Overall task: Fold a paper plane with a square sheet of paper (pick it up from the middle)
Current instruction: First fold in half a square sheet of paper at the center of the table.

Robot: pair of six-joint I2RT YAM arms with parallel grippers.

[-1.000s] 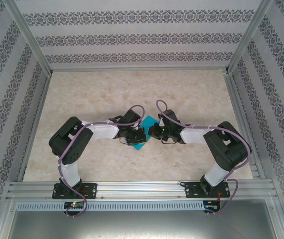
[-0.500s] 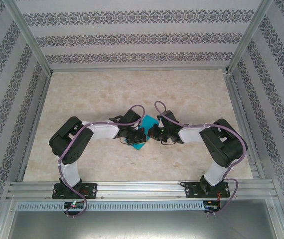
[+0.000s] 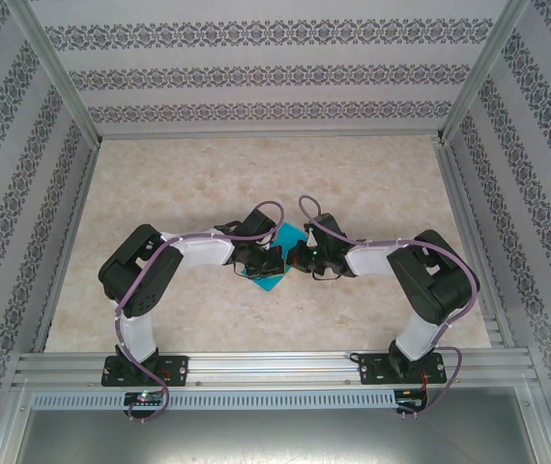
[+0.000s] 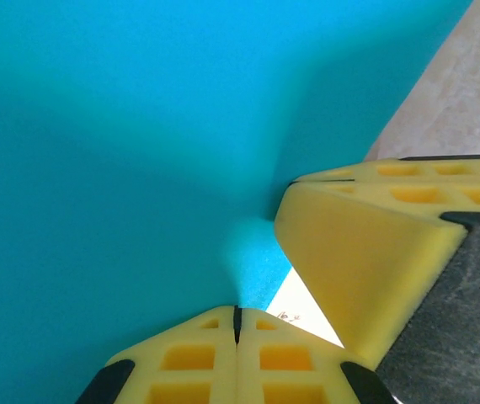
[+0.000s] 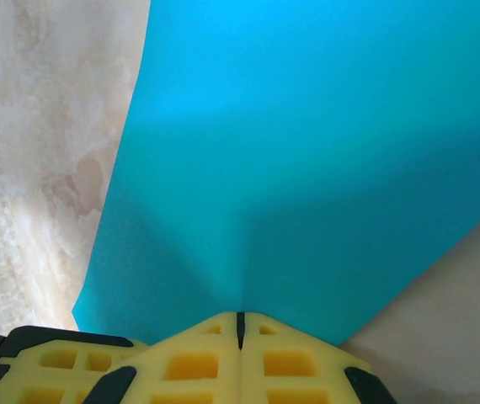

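Along the near edge runs an aluminium rail [image 3: 275, 360] with both arm bases bolted to it. From there the left arm [image 3: 140, 280] and the right arm [image 3: 435, 280] bend inward and meet over the middle of the table [image 3: 256, 174].

At that meeting point the left gripper [image 3: 266, 259] and the right gripper [image 3: 295, 259] sit just beside each other, tip toward tip. Under and between them lies the square sheet of paper [image 3: 272, 282], teal-blue. One corner pokes out on the near side and another peeks out on the far side of the wrists.

From the left wrist, that arm's yellow pads [image 4: 198, 362] are pressed together, and the sheet narrows down into their seam, so they pinch the paper. The other arm's yellow pads [image 4: 358, 252] crowd in from the right, touching the sheet close by.

From the right wrist, its own pads [image 5: 189, 366] are likewise closed. Soft creases fan out across the sheet from where they nip its edge. Marbled beige tabletop shows on either side.

Beyond the arms the table is bare up to the back wall [image 3: 275, 72] with its patterned wallpaper bands.
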